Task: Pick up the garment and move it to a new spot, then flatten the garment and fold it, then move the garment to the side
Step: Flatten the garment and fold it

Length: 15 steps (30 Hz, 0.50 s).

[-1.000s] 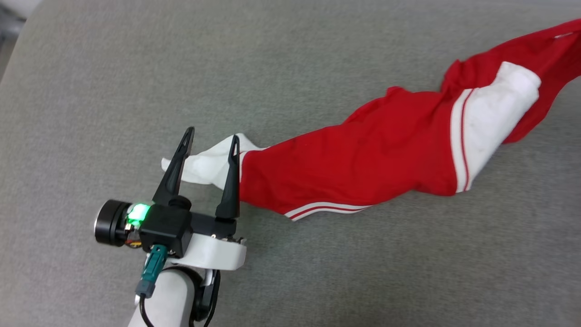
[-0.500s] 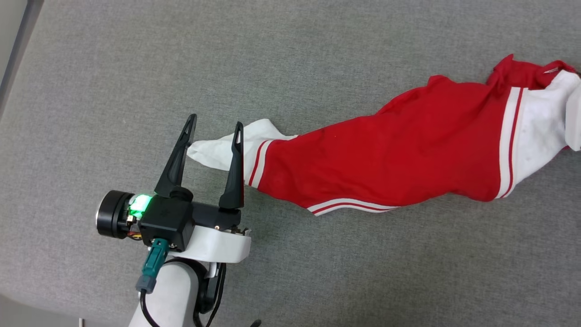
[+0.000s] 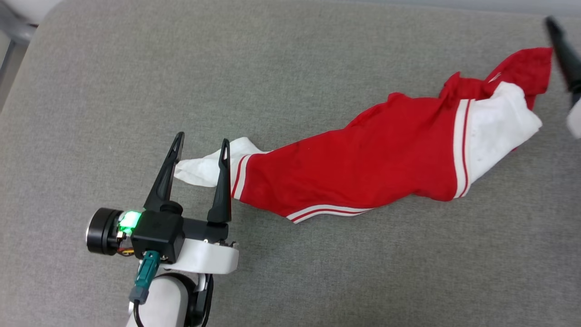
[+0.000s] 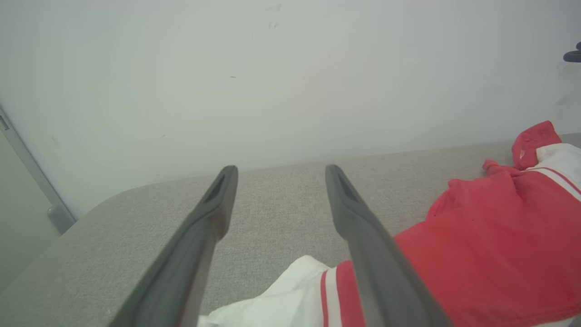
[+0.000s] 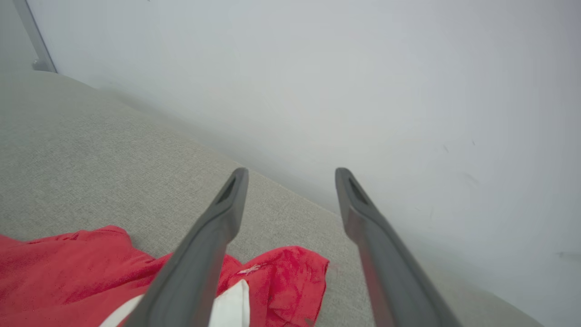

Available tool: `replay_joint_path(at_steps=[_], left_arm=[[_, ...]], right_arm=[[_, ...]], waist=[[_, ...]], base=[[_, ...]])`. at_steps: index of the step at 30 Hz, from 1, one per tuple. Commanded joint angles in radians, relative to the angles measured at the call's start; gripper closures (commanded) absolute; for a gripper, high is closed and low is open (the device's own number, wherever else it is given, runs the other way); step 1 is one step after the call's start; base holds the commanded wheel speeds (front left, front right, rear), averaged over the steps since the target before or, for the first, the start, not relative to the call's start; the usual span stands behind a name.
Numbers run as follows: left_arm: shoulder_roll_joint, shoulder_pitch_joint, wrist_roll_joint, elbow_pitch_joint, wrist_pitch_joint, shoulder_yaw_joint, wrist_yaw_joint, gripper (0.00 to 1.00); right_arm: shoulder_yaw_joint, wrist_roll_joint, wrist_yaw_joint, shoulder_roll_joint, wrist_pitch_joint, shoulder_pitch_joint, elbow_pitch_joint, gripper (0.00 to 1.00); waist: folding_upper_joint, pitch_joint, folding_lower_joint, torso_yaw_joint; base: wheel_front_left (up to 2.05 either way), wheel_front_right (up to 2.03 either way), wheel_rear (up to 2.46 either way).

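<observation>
The garment, a red jersey with white sleeves and red-white striped trim, lies stretched in a rumpled diagonal band across the grey padded surface. My left gripper stands open at the band's lower-left end, where a white sleeve lies between its fingers. The left wrist view shows that sleeve low between the open left gripper. One dark finger of my right gripper shows at the far right edge, beside the red upper end. In its wrist view the right gripper is open over that crumpled end, holding nothing.
The grey surface ends in a rounded corner at the far left and meets a pale wall at the back. Bare grey fabric stretches in front of the garment and behind it.
My right gripper has opened and let go of the garment's far end, which has dropped onto the surface. The left gripper stays open over the white sleeve. The head camera has shifted.
</observation>
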State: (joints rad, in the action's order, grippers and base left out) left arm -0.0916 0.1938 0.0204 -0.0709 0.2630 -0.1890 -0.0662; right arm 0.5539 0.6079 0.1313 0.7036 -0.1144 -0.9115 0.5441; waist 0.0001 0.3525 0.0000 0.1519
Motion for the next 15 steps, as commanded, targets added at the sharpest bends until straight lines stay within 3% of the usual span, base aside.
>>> replay_joint_path(at_steps=[1, 6, 10, 15], left_arm=[[-0.004, -0.009, -0.005, -0.001, 0.002, 0.001, -0.004, 0.00], [-0.008, -0.038, -0.006, -0.002, 0.002, 0.008, -0.004, 0.00], [-0.009, -0.047, -0.003, 0.003, 0.002, 0.012, 0.000, 0.00], [-0.004, -0.058, -0.003, 0.003, 0.002, 0.008, 0.000, 0.00]], right_arm=[[0.004, 0.003, -0.001, 0.000, 0.003, 0.020, -0.020, 0.00], [0.042, 0.050, -0.001, 0.041, 0.145, 0.130, -0.327, 0.00], [0.070, 0.102, -0.001, 0.121, 0.321, 0.190, -0.556, 0.00], [0.074, 0.164, -0.001, 0.198, 0.536, 0.245, -0.710, 0.00]], waist=[[-0.0001, -0.017, 0.0000, -0.014], [-0.0001, -0.045, 0.0000, -0.029], [-0.0001, -0.061, 0.0000, -0.031], [-0.0001, -0.074, 0.0000, -0.028]], base=[[0.00, 0.00, 0.00], [0.00, 0.00, 0.00], [0.00, 0.00, 0.00], [0.00, 0.00, 0.00]])
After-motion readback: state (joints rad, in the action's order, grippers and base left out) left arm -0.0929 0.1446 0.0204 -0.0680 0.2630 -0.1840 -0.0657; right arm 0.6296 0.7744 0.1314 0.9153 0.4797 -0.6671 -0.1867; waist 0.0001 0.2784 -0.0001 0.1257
